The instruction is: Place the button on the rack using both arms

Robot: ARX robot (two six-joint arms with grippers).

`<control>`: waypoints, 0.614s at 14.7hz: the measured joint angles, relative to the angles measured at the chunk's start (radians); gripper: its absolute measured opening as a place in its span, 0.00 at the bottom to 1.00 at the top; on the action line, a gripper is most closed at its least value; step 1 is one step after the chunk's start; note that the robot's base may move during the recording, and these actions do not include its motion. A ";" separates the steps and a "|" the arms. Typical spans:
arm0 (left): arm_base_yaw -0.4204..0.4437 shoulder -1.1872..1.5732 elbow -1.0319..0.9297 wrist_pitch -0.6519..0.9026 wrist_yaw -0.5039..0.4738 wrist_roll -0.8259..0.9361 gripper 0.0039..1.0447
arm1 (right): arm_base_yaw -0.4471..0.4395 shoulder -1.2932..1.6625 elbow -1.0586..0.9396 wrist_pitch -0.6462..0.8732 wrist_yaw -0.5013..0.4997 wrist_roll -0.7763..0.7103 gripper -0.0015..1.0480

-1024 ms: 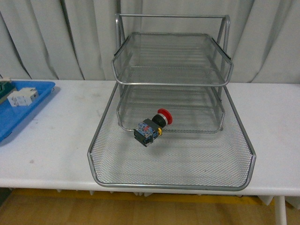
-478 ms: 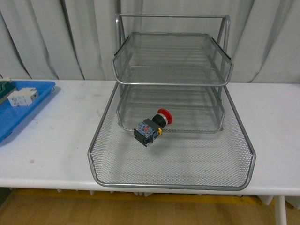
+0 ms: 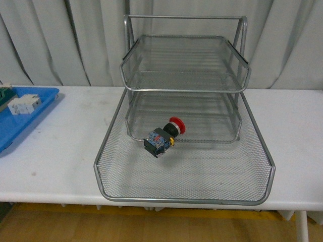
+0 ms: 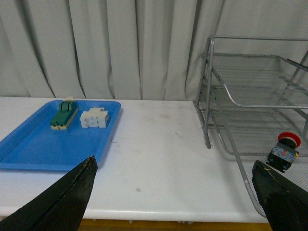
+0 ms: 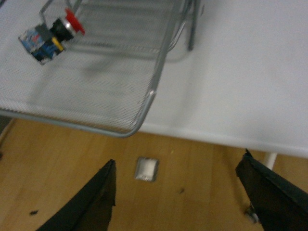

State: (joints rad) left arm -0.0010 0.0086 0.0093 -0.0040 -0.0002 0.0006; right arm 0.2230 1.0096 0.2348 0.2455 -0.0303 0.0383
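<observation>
A long white table (image 3: 65, 146) holds two things. A big silver wire rack (image 3: 202, 171) sits in the middle. A blue tray (image 3: 15, 126) sits at the left end, well apart from the rack.

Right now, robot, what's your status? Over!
Left tool open, empty. Right tool open, empty. Button lying in rack middle tier. Nothing blocking it.

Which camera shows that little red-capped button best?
The front view: the button lies whole and sharp on the middle tier of the rack. The left wrist view shows it small near the picture's edge; the right wrist view shows it blurred.
</observation>
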 joint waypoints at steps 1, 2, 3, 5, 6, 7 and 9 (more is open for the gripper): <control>0.000 0.000 0.000 0.000 0.000 0.000 0.94 | 0.055 0.108 0.032 0.023 0.023 0.059 0.62; 0.000 0.000 0.000 0.000 0.000 0.000 0.94 | 0.113 0.226 0.076 0.039 0.050 0.128 0.50; 0.000 0.000 0.000 0.000 0.000 0.000 0.94 | 0.170 0.355 0.130 0.051 0.084 0.224 0.36; 0.000 0.000 0.000 0.000 0.000 0.000 0.94 | 0.264 0.551 0.222 0.087 0.155 0.365 0.12; 0.000 0.000 0.000 0.000 0.000 0.000 0.94 | 0.310 0.643 0.277 0.093 0.190 0.427 0.02; 0.000 0.000 0.000 0.000 0.000 0.000 0.94 | 0.394 0.844 0.424 0.122 0.236 0.522 0.02; 0.000 0.000 0.000 0.000 0.000 0.000 0.94 | 0.397 0.977 0.603 0.171 0.334 0.449 0.02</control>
State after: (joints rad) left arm -0.0010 0.0086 0.0093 -0.0040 0.0002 0.0006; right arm 0.6205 1.9862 0.8375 0.4160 0.3035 0.4870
